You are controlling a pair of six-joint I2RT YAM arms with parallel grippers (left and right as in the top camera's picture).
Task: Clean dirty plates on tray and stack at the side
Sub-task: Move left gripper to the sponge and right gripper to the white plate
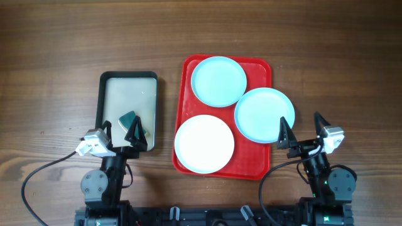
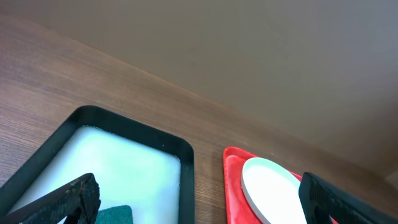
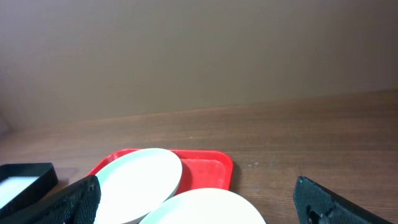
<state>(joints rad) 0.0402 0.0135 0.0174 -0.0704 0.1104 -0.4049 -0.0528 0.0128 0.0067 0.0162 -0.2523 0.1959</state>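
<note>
The red tray (image 1: pixel 188 75) lies right of centre and holds three plates. A pale blue plate (image 1: pixel 218 81) is at its far end. A second pale blue plate (image 1: pixel 264 114) overhangs its right rim. A white plate (image 1: pixel 204 144) is at its near left. My left gripper (image 1: pixel 120 130) is open and empty over the near end of the black tray. My right gripper (image 1: pixel 303 130) is open and empty just right of the second blue plate. The left wrist view shows the far blue plate. The right wrist view shows both blue plates (image 3: pixel 140 180) (image 3: pixel 205 208).
A black-rimmed tray (image 1: pixel 129 77) with a pale inside stands left of the red tray. A dark green sponge (image 1: pixel 129 119) lies in its near part, also in the left wrist view (image 2: pixel 115 214). Bare wooden table (image 1: pixel 63 50) surrounds both trays.
</note>
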